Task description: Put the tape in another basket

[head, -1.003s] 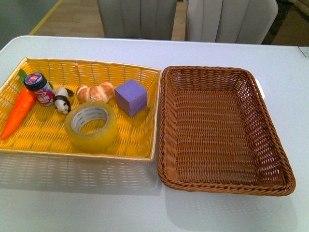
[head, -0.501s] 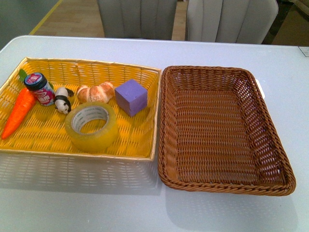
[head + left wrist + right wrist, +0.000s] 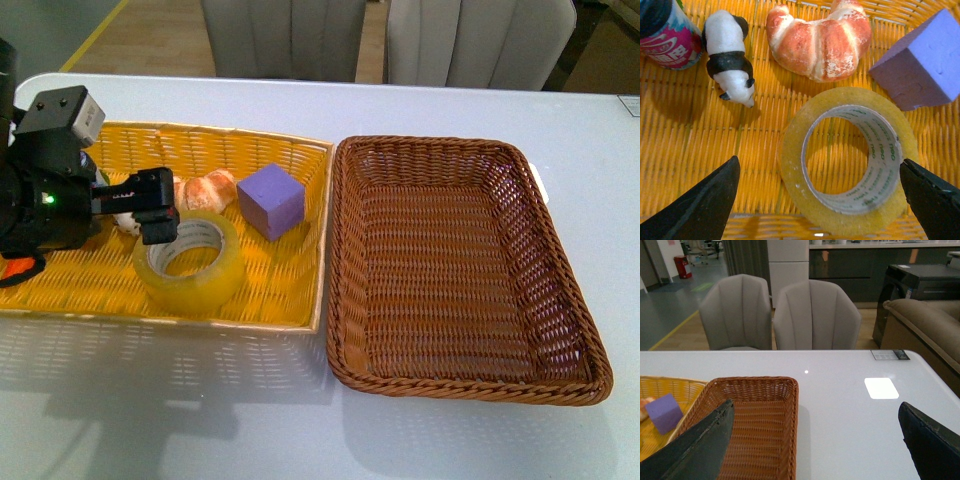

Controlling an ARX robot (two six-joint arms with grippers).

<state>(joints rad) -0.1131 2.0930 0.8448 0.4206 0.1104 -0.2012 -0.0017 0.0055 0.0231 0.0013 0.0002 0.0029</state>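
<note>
While the tape (image 3: pixel 200 283) lay flat in the yellow basket (image 3: pixel 290 295), just beside the purple cube (image 3: pixel 270 200), my left gripper (image 3: pixel 818 167) hung over it, jaws wide on either side and holding nothing. I judged this the reach before the grasp: next, descend and close across the roll. My right gripper (image 3: pixel 815 407) gaped too. The brown basket (image 3: pixel 345 300) sat alongside on a white table (image 3: pixel 480 110); 2 grey chairs (image 3: pixel 817 315) stood beyond.
</note>
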